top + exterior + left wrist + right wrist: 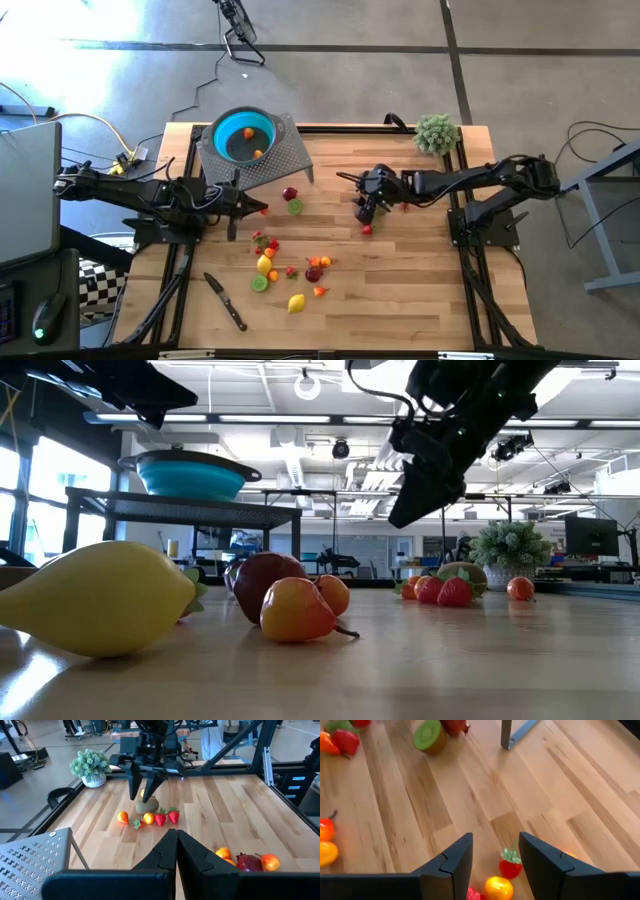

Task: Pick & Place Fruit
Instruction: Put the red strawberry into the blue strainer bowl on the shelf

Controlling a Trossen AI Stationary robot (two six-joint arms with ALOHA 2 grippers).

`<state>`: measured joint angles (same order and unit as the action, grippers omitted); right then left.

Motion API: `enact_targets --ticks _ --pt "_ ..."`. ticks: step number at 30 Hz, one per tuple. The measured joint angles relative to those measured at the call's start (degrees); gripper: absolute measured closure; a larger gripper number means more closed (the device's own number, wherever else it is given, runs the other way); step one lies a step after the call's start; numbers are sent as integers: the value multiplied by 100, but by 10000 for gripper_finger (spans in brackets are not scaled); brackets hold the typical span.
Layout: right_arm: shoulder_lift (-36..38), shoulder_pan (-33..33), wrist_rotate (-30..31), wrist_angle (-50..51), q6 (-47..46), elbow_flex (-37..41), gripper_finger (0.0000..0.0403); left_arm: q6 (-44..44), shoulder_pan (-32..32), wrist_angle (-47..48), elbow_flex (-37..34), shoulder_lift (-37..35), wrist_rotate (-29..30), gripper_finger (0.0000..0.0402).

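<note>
The right gripper (pixel 495 857) hovers with jaws apart and empty, a small strawberry (pixel 510 866) on the bench (pixel 600 785) between and just beyond them. The left gripper (pixel 176 851), jaws together, waits beside the teal bowl (pixel 244 134); more fruit (pixel 290 270) lies scattered mid-bench.

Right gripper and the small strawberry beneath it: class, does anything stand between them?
Nothing visible does. The right gripper hangs with its fingers apart just above the strawberry. An orange fruit lies beside the strawberry, not over it.
</note>
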<state>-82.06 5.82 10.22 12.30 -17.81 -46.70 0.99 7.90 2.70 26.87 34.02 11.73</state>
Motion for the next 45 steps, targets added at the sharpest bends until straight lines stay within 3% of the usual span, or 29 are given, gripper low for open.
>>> enact_targets --ticks 12,20,30,45 --pt "-616 -20 44 -184 -40 0 251 -2 0 4 0 -2 -4 398" --pt "-1094 -4 467 -399 4 5 251 -39 0 6 0 -1 -22 398" --pt "-1117 -4 786 -488 -2 4 251 -126 0 37 0 -2 -20 398" --pt "-1441 -20 782 -699 -56 4 251 -144 1 47 0 0 0 398"
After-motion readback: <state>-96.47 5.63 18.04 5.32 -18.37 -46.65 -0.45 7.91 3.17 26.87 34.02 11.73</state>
